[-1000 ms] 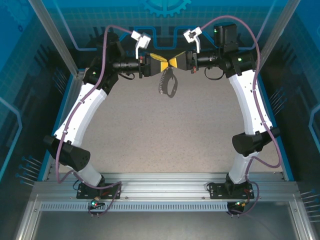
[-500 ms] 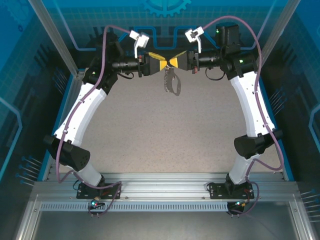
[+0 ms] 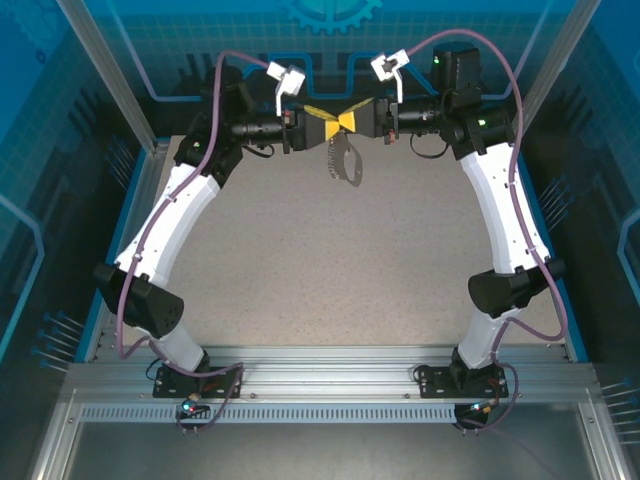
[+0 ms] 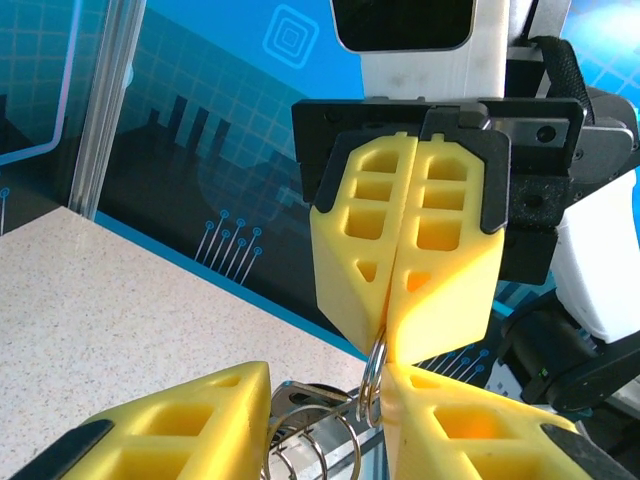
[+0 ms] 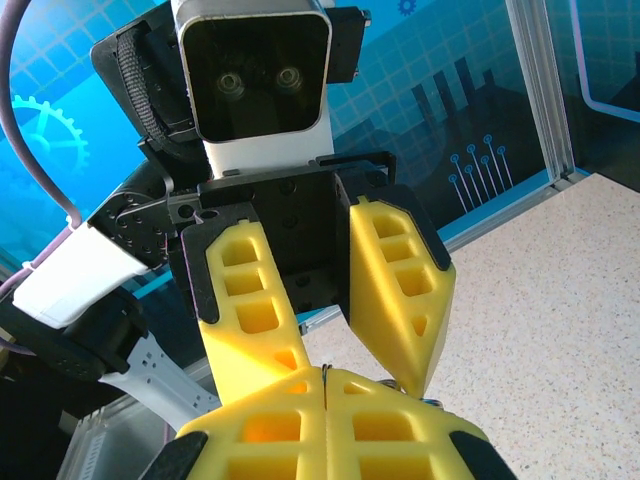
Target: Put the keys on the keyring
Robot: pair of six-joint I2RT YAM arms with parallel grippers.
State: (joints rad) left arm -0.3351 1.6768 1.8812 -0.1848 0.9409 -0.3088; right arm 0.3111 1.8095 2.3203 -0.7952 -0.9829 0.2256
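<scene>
- One overhead view: keyring [image 3: 345, 163] dangling at 6 o'clock from meeting fingertips [image 3: 322, 123].
- Left wrist: right gripper [image 4: 386, 346] clenched on thin silver ring [image 4: 372, 376]; left gripper [image 4: 325, 400] grasping keyring.

White arm shells [image 3: 170, 220], black joints [image 3: 140, 305], purple cables [image 3: 215, 100]; yellow latticed fingers [image 4: 340, 265], seemingly black-backed.

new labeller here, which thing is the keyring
Above the far middle of the speckled beige table, the yellow left pincer and right pincer meet tip to tip. The dark grey oval keyring dangles below them, trailing a silvery beaded chain.
</scene>
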